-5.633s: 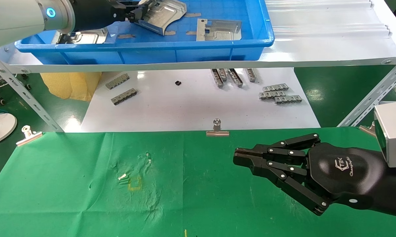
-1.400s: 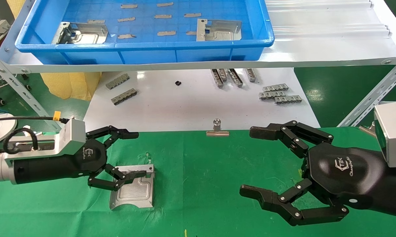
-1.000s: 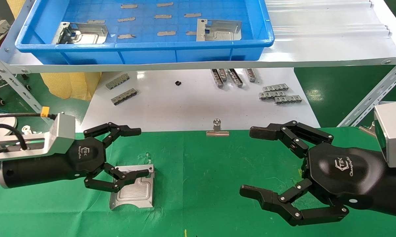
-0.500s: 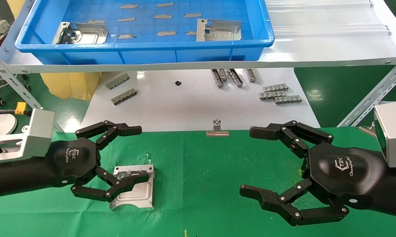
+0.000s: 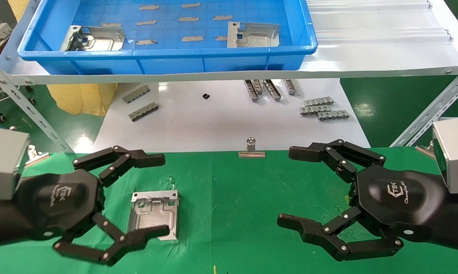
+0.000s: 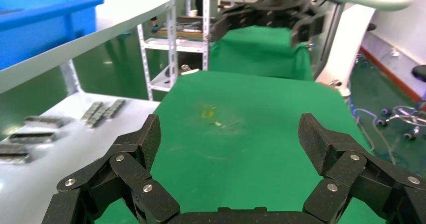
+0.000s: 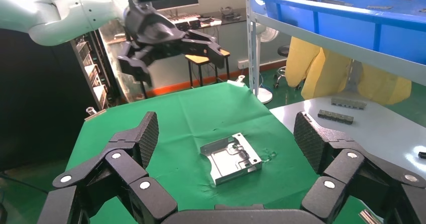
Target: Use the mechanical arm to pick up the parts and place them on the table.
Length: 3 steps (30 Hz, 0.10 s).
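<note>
One silvery part (image 5: 153, 213) lies flat on the green table (image 5: 229, 198), touched by nothing; the right wrist view shows it too (image 7: 231, 156). My left gripper (image 5: 156, 196) hovers open on its left side, fingers spread above and below it, empty (image 6: 232, 141). My right gripper (image 5: 291, 186) stands open and empty over the cloth's right half (image 7: 227, 133). Two more parts (image 5: 94, 38) (image 5: 253, 35) rest in the blue tray.
The blue tray (image 5: 213, 62) sits on a white shelf on slanted metal struts (image 5: 426, 118). Behind the cloth is a glossy white board (image 5: 213, 125) with grey notched strips (image 5: 143, 112) (image 5: 322, 108). A binder clip (image 5: 251, 150) grips the cloth's far edge.
The left gripper carried a part from the tray to the cloth, let go of it and has drawn back to the left and nearer. The right gripper opened and has stayed still since.
</note>
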Available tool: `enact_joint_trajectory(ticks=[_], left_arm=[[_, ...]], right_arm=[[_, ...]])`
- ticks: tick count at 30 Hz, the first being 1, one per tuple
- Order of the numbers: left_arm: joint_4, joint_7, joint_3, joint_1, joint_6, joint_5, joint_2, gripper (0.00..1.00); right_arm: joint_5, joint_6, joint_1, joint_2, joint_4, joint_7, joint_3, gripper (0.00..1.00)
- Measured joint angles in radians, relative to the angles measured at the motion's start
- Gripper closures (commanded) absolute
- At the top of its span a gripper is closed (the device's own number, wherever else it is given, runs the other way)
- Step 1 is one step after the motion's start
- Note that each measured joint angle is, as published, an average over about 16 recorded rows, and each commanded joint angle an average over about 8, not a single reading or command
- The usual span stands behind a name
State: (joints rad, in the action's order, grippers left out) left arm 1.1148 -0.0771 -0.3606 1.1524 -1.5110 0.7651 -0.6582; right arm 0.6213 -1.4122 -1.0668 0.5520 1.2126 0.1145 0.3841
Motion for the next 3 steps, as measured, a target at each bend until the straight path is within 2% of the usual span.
enact_joint_trajectory(ticks=[3], left_arm=[[0.03, -0.02, 0.014, -0.014, 0.003, -0.006, 0.008, 0.0]], right_arm=[[0.0, 0.0, 0.0, 0.0, 0.0, 0.0, 0.0, 0.0]])
